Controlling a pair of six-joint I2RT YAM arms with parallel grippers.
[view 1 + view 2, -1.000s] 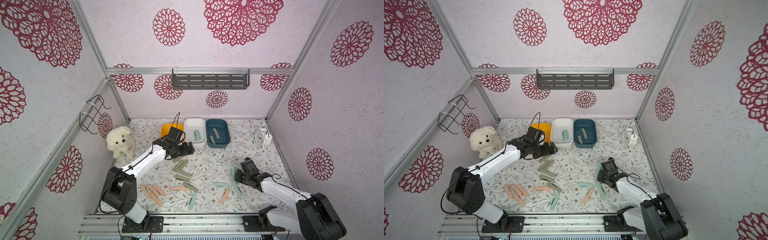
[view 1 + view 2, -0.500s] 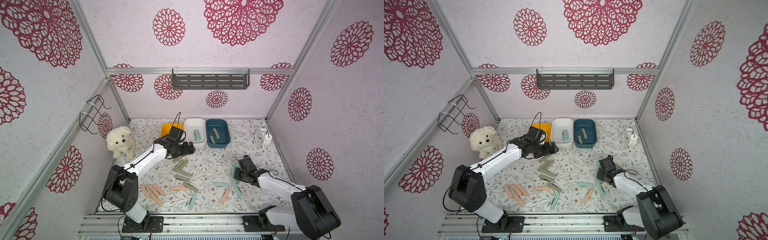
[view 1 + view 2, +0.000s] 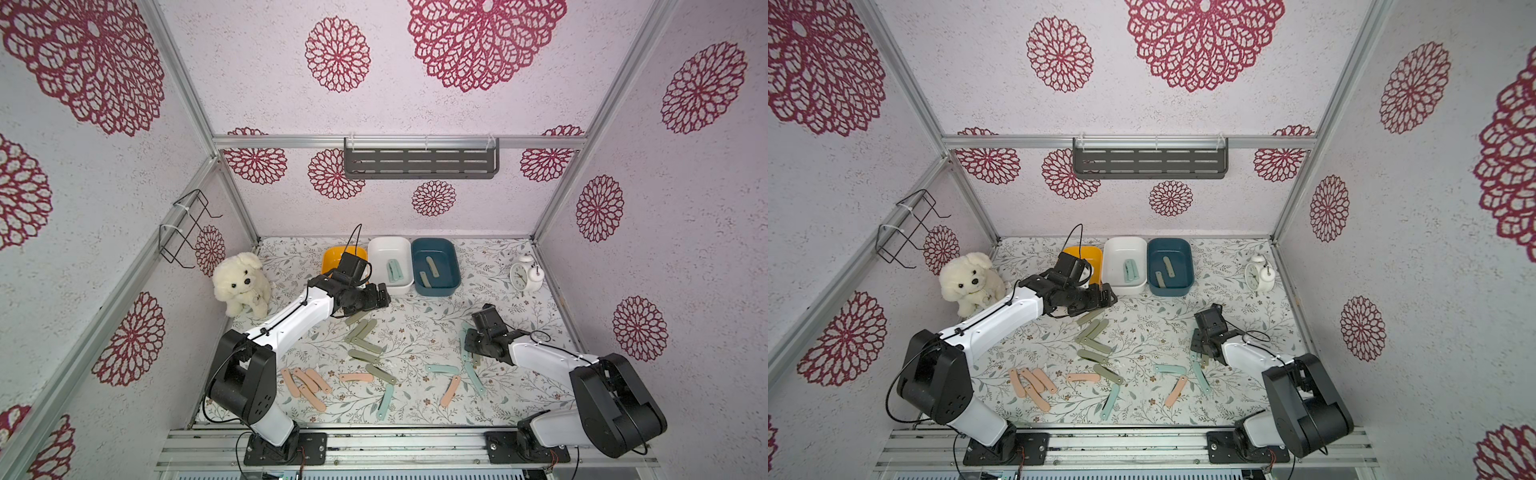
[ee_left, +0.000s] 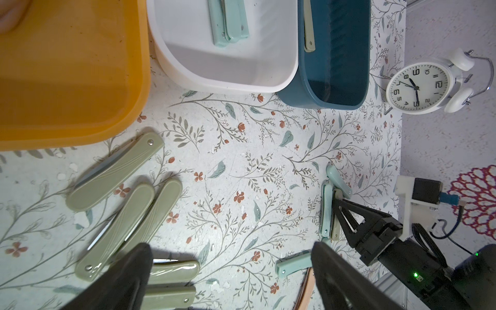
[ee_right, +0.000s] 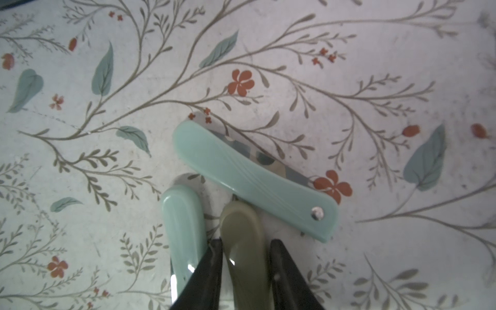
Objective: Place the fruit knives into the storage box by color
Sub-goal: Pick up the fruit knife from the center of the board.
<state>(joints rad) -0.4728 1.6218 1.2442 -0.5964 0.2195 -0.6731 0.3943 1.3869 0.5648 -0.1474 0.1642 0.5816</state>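
Knives [image 3: 362,356] lie loose across the tabletop [image 3: 415,328]. The pink knives [image 3: 305,384] are nearest, at lower left in both top views, and look untouched.

Just past them, at the right, is the change. Over the last second the right claw [image 5: 247,241] has slid a little toward the back onto a small cluster and drawn its fingers in. In the right wrist view they now stand either side of a sage knife [image 5: 240,222], not yet pinching it, while it lies flat on the tabletop. A teal knife [image 5: 182,220] lies just beside it, close against one finger. A second teal knife [image 5: 249,177] lies slantwise and meets the sage knife's tip. So a pick has begun but no lift yet, and I judge the risk to be dragging the teal neighbour along.

Farther back, the left claw [image 4: 232,244] has hardly shifted. Spread wide and empty, it hovers over more sage knives in front of the white box [image 3: 388,241].

At the far edge, the blue box [image 3: 432,242] holds two sage knives and the white box holds teal ones. The yellow box [image 3: 332,254] is partly hidden by the left arm. By colour the knife being picked belongs in the blue box, well apart from the right claw.
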